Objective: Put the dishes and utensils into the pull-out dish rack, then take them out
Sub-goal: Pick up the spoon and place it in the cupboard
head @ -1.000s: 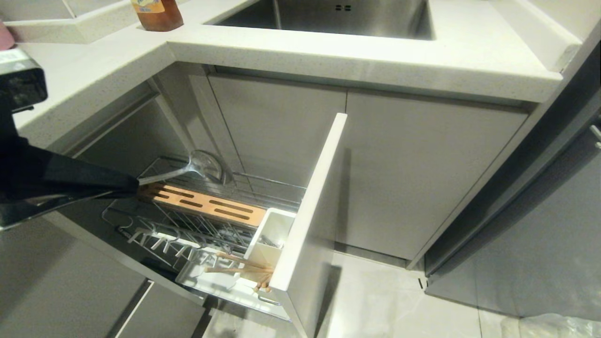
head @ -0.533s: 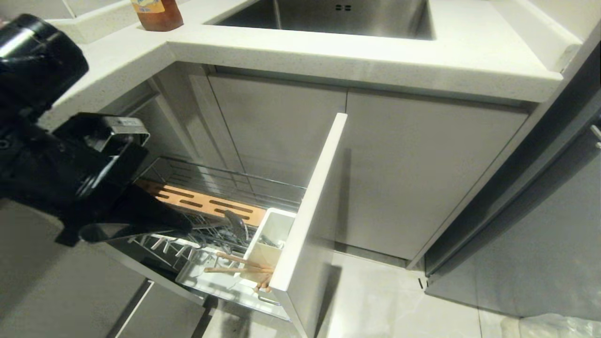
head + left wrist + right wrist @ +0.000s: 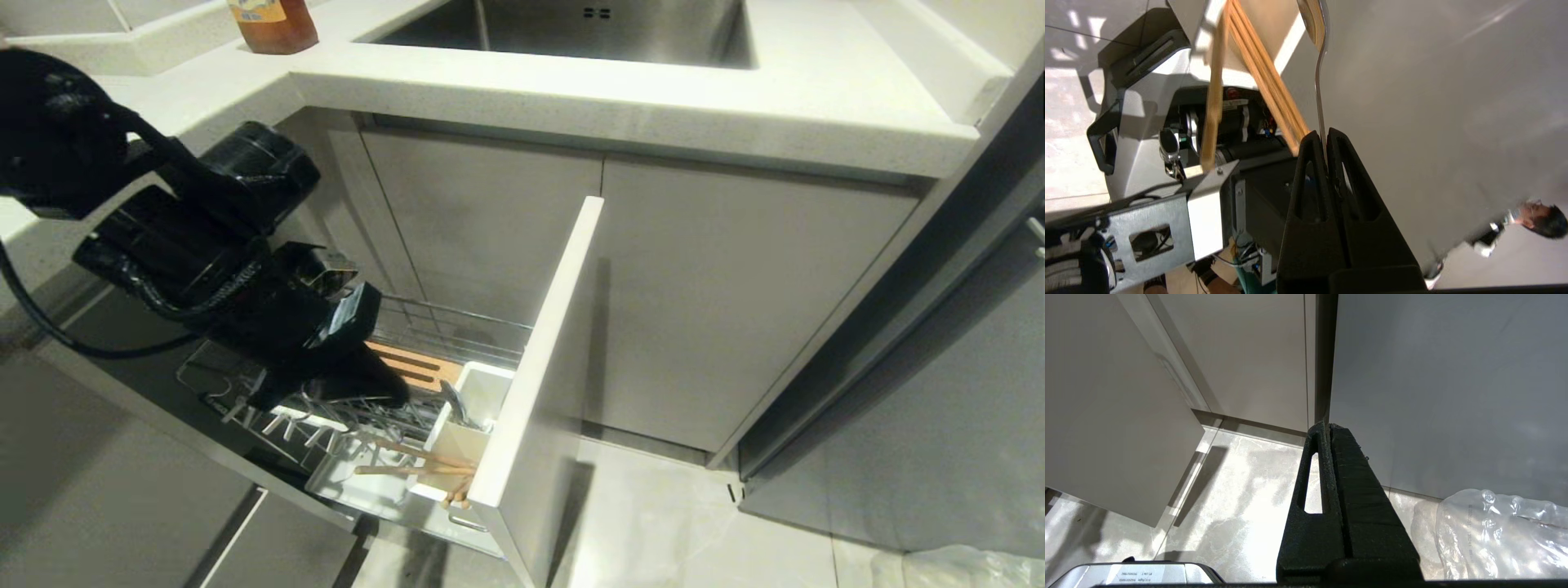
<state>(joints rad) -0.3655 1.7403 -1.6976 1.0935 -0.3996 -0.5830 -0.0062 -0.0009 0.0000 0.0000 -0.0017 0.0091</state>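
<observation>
Gripping spoon (image 3: 1318,77) by thin handle, left gripper (image 3: 1326,136) clamped tight, bowl end over white utensil box (image 3: 478,408) at near right of pulled-out dish rack (image 3: 457,331). Chopsticks (image 3: 416,461) stand slanted in box. Right gripper (image 3: 1329,428) closed, empty, low near floor (image 3: 1241,514). White countertop (image 3: 653,98), steel sink (image 3: 571,28) above; amber bottle (image 3: 273,24) far left.

The chopsticks (image 3: 412,461) are showing pale bare wood, the spoon (image 3: 1318,61) is gleaming as polished metal, the dish rack (image 3: 457,327) is shining chrome wire, and the counter (image 3: 620,98) is looking like speckled matt stone
</observation>
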